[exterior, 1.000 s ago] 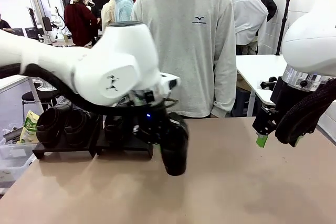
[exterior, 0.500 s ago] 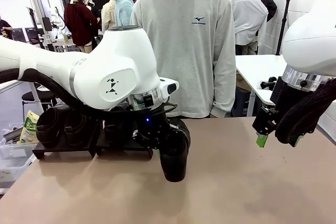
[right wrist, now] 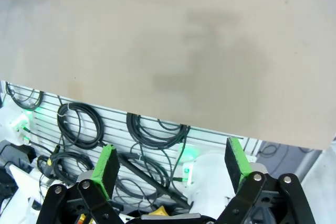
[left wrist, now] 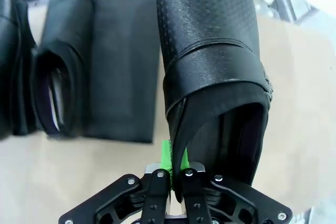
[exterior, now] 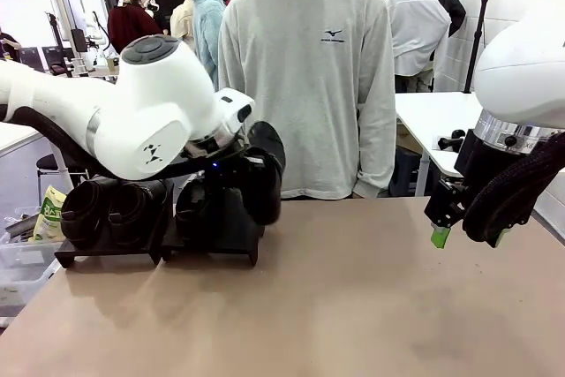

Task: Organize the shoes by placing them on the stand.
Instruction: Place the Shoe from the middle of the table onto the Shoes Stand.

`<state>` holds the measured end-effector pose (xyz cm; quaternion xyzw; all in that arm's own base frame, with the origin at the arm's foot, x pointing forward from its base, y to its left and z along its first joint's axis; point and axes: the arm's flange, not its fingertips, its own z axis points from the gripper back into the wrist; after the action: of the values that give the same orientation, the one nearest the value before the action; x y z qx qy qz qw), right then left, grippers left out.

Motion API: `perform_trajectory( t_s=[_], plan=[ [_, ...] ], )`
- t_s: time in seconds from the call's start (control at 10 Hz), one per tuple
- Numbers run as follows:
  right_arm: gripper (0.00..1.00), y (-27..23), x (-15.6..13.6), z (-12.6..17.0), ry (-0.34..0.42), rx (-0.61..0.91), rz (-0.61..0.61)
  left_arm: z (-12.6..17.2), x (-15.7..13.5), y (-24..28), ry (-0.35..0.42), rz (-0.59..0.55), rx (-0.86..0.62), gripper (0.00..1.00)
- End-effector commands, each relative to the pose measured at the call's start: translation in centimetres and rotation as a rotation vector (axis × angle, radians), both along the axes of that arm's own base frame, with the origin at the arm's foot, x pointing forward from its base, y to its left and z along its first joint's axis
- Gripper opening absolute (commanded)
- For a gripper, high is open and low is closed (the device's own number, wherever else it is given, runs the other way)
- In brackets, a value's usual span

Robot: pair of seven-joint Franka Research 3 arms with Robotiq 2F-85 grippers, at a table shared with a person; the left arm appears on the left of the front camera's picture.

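My left gripper [exterior: 237,165] is shut on the heel rim of a black shoe [exterior: 263,174] and holds it in the air over the right end of the stand [exterior: 214,245]. In the left wrist view the left gripper [left wrist: 173,167] pinches the collar of the shoe [left wrist: 210,51], toe pointing away, beside the bare right half of the stand top [left wrist: 123,61]. Another shoe [left wrist: 58,77] lies on that unit's left half. The stand's left unit [exterior: 104,252] carries two shoes [exterior: 110,209]. My right gripper [exterior: 470,236] hangs open at the right, above the table, with nothing in the right gripper [right wrist: 170,161].
A person in a grey sweatshirt [exterior: 309,68] stands at the far edge, just behind the stand. The tan table [exterior: 353,306] stretches in front and to the right. Coiled cables [right wrist: 152,129] lie past the table edge under my right gripper.
My left arm has lifted the shoe from low over the middle of the table and carried it up and left, to above the stand's right unit. The right arm has not moved.
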<state>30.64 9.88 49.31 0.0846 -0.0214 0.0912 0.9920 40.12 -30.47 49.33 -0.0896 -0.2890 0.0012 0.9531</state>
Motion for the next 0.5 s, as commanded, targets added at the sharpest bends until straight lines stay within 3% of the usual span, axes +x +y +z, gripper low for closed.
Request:
perform_trajectory(
  t_s=[0.0,0.1,0.4],
  plan=[
    [1.00,0.1,0.3,0.2,0.005,0.010,0.017,-1.3,1.8,0.3,-0.044,0.048,0.037,0.00],
    [1.00,0.1,0.3,0.2,0.005,0.010,0.017,-1.7,3.1,1.1,-0.055,0.065,0.085,0.00],
    [1.00,0.1,0.3,0.2,0.005,0.010,0.017,-3.2,5.3,2.3,0.012,0.068,0.146,0.00]
  ],
)
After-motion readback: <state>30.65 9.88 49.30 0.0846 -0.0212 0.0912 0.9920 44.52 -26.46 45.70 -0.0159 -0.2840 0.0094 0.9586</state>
